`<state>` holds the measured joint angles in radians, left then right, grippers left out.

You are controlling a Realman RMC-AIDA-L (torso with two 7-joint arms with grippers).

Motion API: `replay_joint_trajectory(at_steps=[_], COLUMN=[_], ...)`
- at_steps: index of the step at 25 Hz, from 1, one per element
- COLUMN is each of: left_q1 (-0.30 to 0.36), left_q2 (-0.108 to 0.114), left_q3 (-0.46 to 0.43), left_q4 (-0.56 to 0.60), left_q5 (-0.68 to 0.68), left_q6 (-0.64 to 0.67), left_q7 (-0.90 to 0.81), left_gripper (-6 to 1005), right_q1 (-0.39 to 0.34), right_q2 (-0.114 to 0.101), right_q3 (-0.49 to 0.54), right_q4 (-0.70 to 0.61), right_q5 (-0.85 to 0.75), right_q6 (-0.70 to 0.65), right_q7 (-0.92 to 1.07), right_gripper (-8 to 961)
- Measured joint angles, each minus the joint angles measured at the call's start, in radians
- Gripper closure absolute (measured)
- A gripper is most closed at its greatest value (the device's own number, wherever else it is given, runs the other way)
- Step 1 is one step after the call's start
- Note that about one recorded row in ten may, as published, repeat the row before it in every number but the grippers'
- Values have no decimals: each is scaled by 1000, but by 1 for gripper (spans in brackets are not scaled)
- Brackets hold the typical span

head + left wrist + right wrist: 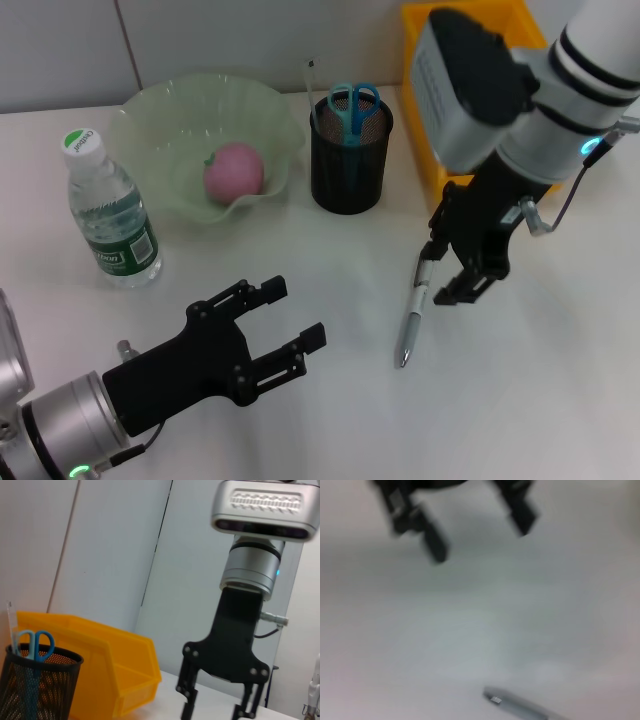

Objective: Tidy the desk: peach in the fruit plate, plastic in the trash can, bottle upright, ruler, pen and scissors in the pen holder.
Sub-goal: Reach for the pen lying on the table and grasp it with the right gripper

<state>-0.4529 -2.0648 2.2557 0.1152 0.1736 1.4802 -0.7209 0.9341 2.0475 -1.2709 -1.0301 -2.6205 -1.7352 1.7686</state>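
The silver-grey pen [414,310] lies on the white desk [540,400], and the right wrist view shows its end [516,707]. My right gripper [444,274] hangs open just beside the pen's upper end; the left wrist view shows it [216,711] with fingers apart. My left gripper [295,313] is open and empty low at the front left. The peach [233,170] rests in the fruit plate [150,110]. The bottle [110,215] stands upright. Scissors [353,105] and ruler [311,85] stand in the pen holder [350,165]. The plastic is out of view.
The yellow trash can [418,95] stands at the back right, partly behind my right arm, and shows beside the pen holder [40,680] in the left wrist view [115,665]. Bare desk lies between the two grippers and toward the front right.
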Motion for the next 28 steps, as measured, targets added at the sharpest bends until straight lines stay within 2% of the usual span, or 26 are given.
replay_joint_trajectory(at_steps=[4, 8, 16, 28], left_q1=[11, 20, 47, 57], left_q2=[0, -4, -8, -6], left_q3=[0, -6, -44, -42], left_q4=[0, 0, 41, 54], left_q5=[0, -4, -8, -2], left_q6=[-2, -12, -35, -62], left_q7=[0, 0, 1, 11], left_gripper=[245, 245, 245, 245], right_q1=[-3, -8, -11, -4], right_q2=[9, 29, 30, 34], right_q3=[-41, -120, -246, -388], right_q4=[-6, -16, -44, -21], right_q5=[-24, -91, -116, -64], right_q6=[-15, -7, 71, 169], right_q7=[-90, -203, -325, -424], right_gripper=[405, 407, 408, 412])
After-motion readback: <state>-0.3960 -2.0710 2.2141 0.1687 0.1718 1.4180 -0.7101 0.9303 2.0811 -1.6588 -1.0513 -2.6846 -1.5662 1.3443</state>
